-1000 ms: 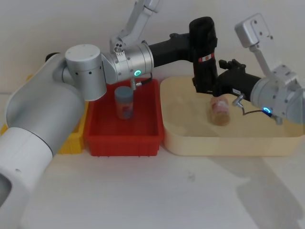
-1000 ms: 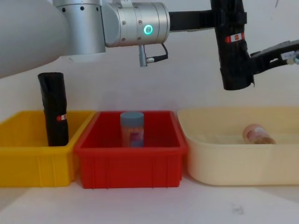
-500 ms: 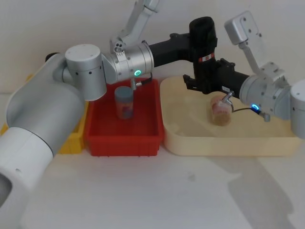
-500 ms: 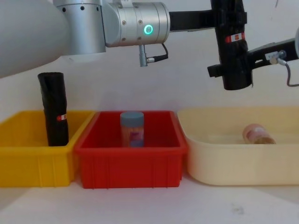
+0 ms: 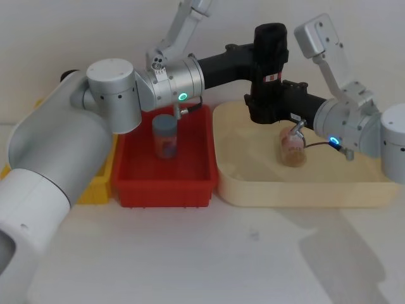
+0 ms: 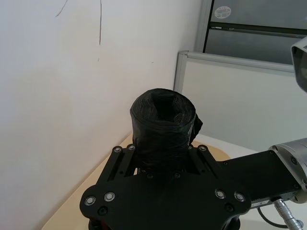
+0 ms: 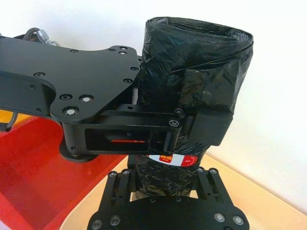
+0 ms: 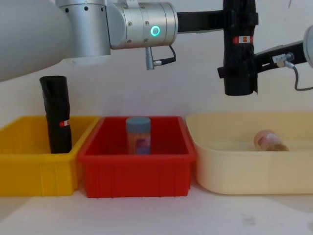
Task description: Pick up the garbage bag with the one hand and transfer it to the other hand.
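Garbage bag [image 8: 239,49] upright, clamped between the left gripper's fingers [image 7: 204,127].

You're in an office-like test room: white wall [image 6: 72,96], partition panel [image 6: 240,105], grey cabinet [image 6: 259,21], sorting bins [image 8: 137,171] on a white bench [image 5: 190,253].

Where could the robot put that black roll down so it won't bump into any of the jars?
The cream tray has lots of bare floor left of and in front of the pink-lidded jar. The red bin has bare floor in front of its blue-lidded jar. It's crowded up high, where the left claw and right claw both reach the garbage bag.
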`<state>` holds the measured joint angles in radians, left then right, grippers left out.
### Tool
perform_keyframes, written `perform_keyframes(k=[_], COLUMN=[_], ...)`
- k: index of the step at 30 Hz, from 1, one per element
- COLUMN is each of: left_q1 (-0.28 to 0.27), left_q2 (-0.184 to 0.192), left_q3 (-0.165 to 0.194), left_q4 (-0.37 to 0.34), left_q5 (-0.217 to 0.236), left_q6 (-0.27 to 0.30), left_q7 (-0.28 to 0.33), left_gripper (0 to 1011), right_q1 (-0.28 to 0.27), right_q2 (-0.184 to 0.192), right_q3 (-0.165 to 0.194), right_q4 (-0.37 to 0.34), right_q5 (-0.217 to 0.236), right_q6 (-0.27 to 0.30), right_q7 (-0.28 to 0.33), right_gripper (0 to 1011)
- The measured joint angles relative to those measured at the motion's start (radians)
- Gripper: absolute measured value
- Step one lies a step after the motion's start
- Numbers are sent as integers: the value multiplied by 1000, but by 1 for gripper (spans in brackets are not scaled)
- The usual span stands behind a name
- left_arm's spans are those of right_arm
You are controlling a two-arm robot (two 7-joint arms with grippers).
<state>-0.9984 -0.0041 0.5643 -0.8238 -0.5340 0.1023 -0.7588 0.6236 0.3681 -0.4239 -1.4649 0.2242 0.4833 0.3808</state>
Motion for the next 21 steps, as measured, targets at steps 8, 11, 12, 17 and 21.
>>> perform_keyframes(k=[8, 11, 12, 17, 21], left_q1=[0, 0, 0, 0, 0], left_q2=[0, 0, 0, 0, 0], left_q3=[0, 0, 0, 0, 0], left_q4=[0, 0, 0, 0, 0], left_q5=[0, 0, 0, 0, 0], left_q6=[0, 0, 0, 0, 0], left_q7=[0, 0, 0, 0, 0], left_gripper=[354, 354, 354, 358, 447], right_q1=[3, 3, 3, 3, 4], right_q2=[-4, -5, -5, -6, -7], right_q3=[-1, -1, -1, -1, -2], right_q4=[4, 5, 5, 6, 6], right_q5=[0, 0, 0, 0, 0], right_q6=[-1, -1, -1, -1, -2], right_q7=[1, 1, 1, 2, 3], right_gripper=[570, 569, 570, 569, 569])
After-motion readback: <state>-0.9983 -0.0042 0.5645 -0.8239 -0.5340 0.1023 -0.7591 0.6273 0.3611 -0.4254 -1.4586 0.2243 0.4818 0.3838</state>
